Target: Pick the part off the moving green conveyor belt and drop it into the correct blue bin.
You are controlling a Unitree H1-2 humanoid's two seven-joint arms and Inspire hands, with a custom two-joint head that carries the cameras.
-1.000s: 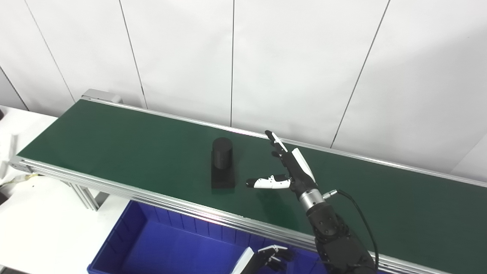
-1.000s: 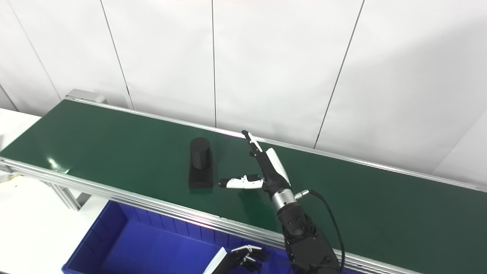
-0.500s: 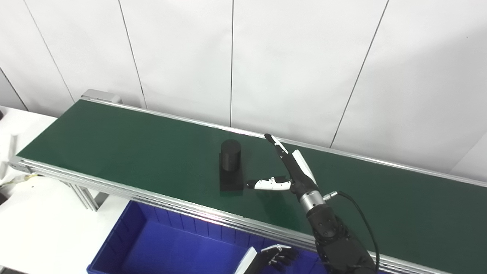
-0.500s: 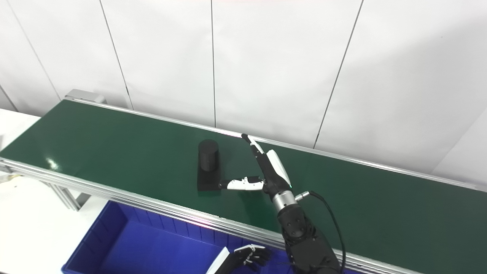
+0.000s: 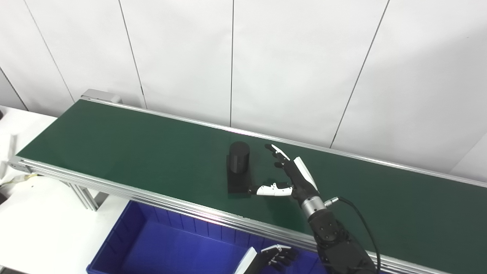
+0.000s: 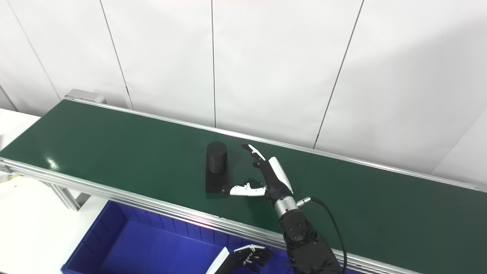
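Note:
A black part [image 5: 238, 166], an upright cylinder on a rectangular base, stands on the green conveyor belt [image 5: 133, 148] near its middle. My right hand [image 5: 289, 177] is open just to the part's right, low over the belt. Its thumb tip reaches the base's right front corner and its fingers point up past the cylinder. My left hand [image 5: 273, 257] is at the bottom edge over the blue bin [image 5: 167, 247], fingers curled with nothing in them.
The belt's aluminium front rail [image 5: 114, 186] runs between the belt and the bin. A white table [image 5: 42, 224] lies at the lower left. A white panelled wall stands behind the belt. A black cable [image 5: 359, 213] loops from my right wrist.
The part has travelled right along the belt and now meets my right hand's thumb. My right hand has lowered slightly and its fingers have bent a little. My left hand has stayed put.

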